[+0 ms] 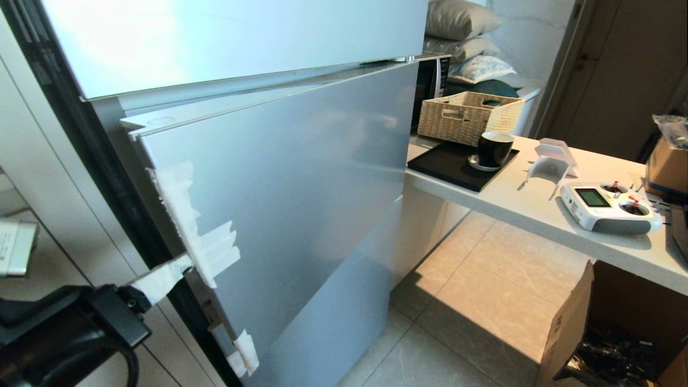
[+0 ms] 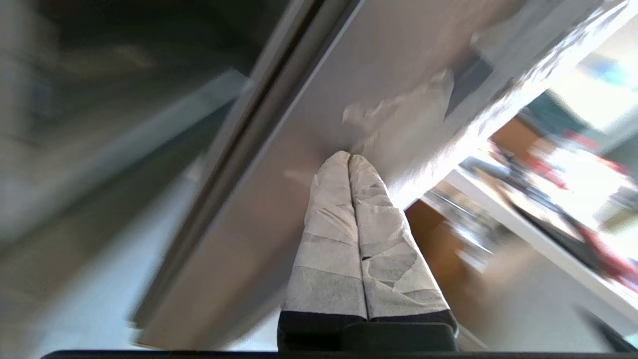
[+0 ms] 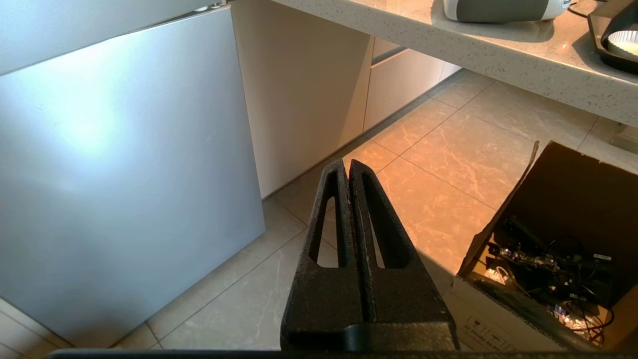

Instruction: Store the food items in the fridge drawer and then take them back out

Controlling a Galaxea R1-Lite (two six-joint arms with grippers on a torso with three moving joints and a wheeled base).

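No lettering, brand, number or sign can be read anywhere. The cardboard box (image 3: 503, 324) at the lower right of the right wrist view bears small printed handling marks on its side, too small to make out. The white remote controller (image 1: 610, 207) on the counter (image 1: 537, 215), at the right of the head view, has a small greenish screen with nothing legible on it. The white object (image 1: 16, 247) at the left edge of the head view shows faint marks that cannot be read.

Left gripper (image 2: 349, 158) jaws white-taped; right gripper (image 3: 348, 163) jaws bare black.
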